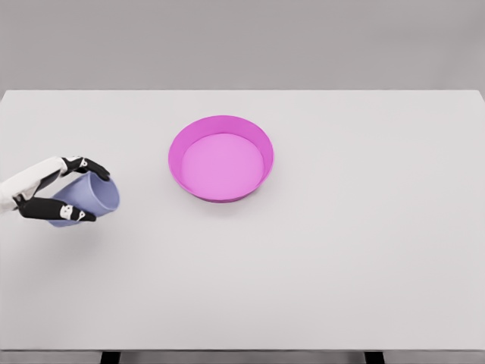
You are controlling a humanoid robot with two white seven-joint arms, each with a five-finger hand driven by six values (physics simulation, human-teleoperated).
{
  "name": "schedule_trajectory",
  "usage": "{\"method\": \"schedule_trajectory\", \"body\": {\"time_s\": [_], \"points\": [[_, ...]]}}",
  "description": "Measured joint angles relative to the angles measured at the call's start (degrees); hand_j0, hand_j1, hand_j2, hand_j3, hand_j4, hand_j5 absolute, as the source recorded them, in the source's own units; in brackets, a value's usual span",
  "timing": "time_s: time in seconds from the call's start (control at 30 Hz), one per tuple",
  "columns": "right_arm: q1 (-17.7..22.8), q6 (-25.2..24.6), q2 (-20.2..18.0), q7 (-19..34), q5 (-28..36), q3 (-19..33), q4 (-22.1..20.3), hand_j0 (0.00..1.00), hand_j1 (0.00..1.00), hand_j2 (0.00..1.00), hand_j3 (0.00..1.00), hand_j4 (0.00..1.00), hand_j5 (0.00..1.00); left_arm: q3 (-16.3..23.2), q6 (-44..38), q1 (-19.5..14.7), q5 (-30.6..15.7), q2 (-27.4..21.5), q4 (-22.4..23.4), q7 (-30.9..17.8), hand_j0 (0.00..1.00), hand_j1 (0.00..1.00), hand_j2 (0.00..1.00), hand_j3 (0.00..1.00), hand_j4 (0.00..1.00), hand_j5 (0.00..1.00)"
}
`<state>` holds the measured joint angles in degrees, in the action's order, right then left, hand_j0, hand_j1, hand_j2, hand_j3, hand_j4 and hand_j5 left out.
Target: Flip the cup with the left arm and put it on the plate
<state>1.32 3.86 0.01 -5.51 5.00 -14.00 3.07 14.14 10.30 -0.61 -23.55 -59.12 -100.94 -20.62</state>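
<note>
Lavender-blue, the cup (92, 199) sits at the left side of the white table (318, 258), clasped by the left hand (54, 191). That hand's white arm enters from the left edge of the head view, and its black-tipped fingers (91, 167) are closed on the cup: some curl over its upper edge, while another presses against its lower side near the front. The cup is tilted rather than upright, with its rounded body turned toward the right and its lower part close to the table; whether it touches the surface cannot be told. A magenta plate (220, 191) with a raised rim rests on the table well to the right of the cup, near the middle. Cup and plate are well apart.
</note>
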Motion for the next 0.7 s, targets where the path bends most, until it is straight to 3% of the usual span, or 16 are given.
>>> {"method": "schedule_trajectory", "body": {"time_s": [0.7], "points": [[0.0,0.0,0.0,0.0,0.0,0.0,0.0,1.00,1.00,1.00,1.00,1.00,1.00,0.6,0.0,-6.2,-0.1,14.8,0.8,0.4,0.51,0.51,0.51,0.51,0.51,0.51]]}}
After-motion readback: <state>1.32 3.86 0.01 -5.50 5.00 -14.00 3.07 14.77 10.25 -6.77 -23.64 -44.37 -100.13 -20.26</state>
